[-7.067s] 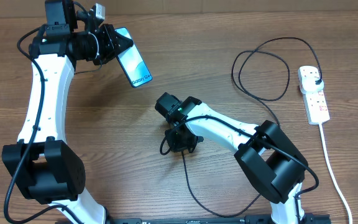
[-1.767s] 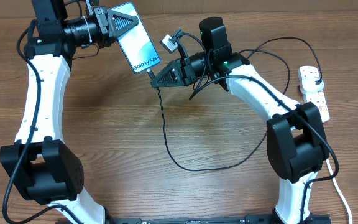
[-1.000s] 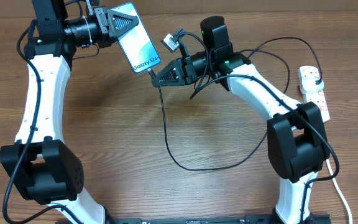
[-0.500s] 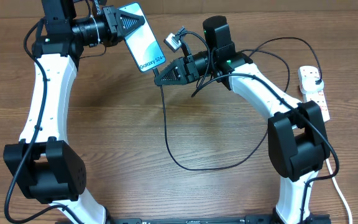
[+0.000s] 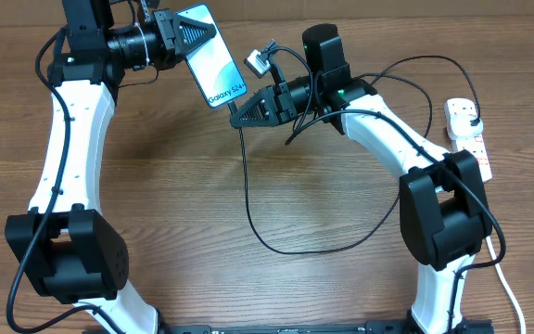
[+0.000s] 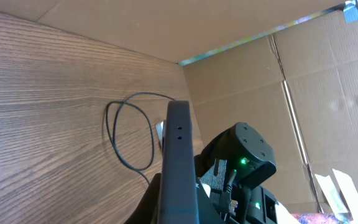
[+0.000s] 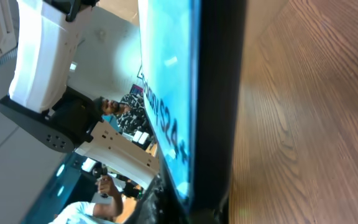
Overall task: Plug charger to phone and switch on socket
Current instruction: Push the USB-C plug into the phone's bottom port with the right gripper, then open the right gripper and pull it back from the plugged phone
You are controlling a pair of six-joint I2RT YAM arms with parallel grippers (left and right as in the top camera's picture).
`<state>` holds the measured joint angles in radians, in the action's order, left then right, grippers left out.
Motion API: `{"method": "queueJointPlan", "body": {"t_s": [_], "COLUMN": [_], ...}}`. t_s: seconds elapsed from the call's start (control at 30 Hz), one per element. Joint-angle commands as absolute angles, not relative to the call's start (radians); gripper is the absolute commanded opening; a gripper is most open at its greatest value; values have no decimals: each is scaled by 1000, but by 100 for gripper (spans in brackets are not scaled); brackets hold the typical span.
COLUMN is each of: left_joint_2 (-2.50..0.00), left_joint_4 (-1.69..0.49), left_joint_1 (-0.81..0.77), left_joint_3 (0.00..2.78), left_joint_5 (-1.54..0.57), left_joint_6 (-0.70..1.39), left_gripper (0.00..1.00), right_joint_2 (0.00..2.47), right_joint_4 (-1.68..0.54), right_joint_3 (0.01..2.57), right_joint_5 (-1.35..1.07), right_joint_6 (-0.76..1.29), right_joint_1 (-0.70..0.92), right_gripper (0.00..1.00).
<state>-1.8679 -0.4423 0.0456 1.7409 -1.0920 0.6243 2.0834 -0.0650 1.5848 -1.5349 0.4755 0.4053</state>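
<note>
My left fingers [image 5: 191, 32] are closed on the phone [image 5: 216, 70] and hold it up above the desk [image 5: 156, 204], at the far left side. The blue screen is turned upward, and the end with the small dark text points mostly to the near side. My right fingers [image 5: 237, 119] are pinched together on the charger [image 5: 247, 195], close to its connector end, and they sit just beside that lower end of the phone. Whether the tip is inside the port or not, I cannot tell from any view. In my right wrist view the phone [image 7: 166, 93] takes up the middle of the picture, edge-on and very near. From my right fingers the black cable hangs down, makes a wide loop on the desk and goes back up to the right. There its other end is plugged into the far end of the socket [image 5: 471, 148] — the white strip lies at the right edge of the desk, well apart from the phone.
</note>
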Motion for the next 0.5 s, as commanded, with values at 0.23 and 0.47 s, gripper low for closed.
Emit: {"method": "queueJointPlan", "body": {"t_s": [0.23,0.47], "left_joint_2": [-1857,-1857], "left_joint_4": [-452,-472], "left_joint_1": [16,58], "left_joint_3": [1749,1749], "left_joint_5": [-1148,-1145], "left_joint_6": [604,594], "left_gripper": [4,4], "right_joint_2": [2083,2083], "right_joint_4": [-53,-53], "right_joint_3": [1604,1604], "right_joint_5": [-1541,-1546], "right_joint_6": [444,441], "right_joint_1": [404,397], "right_gripper": [86,96]}}
